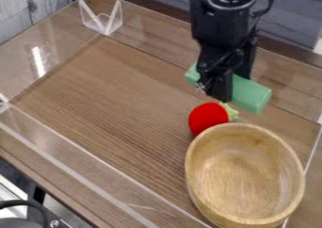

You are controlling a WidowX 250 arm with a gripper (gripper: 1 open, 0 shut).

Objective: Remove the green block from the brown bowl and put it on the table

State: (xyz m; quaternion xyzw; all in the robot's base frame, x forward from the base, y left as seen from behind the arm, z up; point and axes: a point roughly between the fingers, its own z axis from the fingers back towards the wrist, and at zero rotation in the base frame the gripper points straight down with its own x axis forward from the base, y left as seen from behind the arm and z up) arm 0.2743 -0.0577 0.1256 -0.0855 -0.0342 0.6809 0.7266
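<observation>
The green block [255, 96] is a mint-green bar gripped crosswise between the fingers of my black gripper [220, 85], which is shut on it. Its ends stick out on both sides of the fingers. The block hangs over the table [113, 90], behind the brown bowl [246, 180] and clear of its rim. I cannot tell whether the block touches the tabletop. The bowl is a wide, shallow, light wooden one at the front right, with nothing inside it.
A red round fruit [206, 120] lies on the table against the bowl's far-left rim, just below the gripper. Low clear acrylic walls [44, 48] edge the table, and a small clear stand [101, 20] sits at the back left.
</observation>
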